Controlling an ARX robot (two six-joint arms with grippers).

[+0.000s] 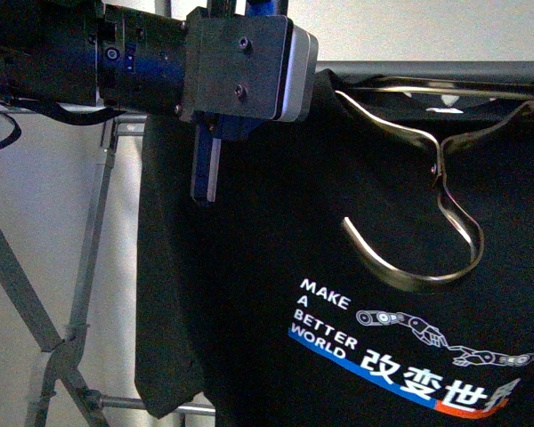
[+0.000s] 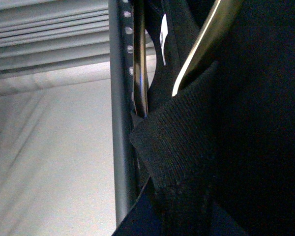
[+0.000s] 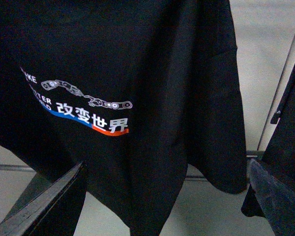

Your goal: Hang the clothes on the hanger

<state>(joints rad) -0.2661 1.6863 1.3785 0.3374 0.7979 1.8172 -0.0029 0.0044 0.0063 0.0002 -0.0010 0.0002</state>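
Note:
The black T-shirt [image 1: 338, 267] with white "MAKE A BETTER WORLD", a chain graphic and a blue swoosh hangs in front of me. A shiny gold coat hanger [image 1: 436, 191] sits in its neck, hook pointing down. My left gripper [image 1: 205, 173] is high at the shirt's upper left. In the left wrist view it [image 2: 174, 211] is shut on the ribbed collar [image 2: 177, 142], right next to the grey rack rail [image 2: 120, 123] with punched holes. My right gripper [image 3: 165, 164] is open and empty, below the printed shirt [image 3: 152, 73].
The rack's grey crossed legs [image 1: 62, 356] and an upright [image 1: 93, 231] stand at the left, against a pale wall. In the right wrist view a rack leg [image 3: 280, 83] and a low crossbar [image 3: 10, 167] show behind the shirt's hem, over a light floor.

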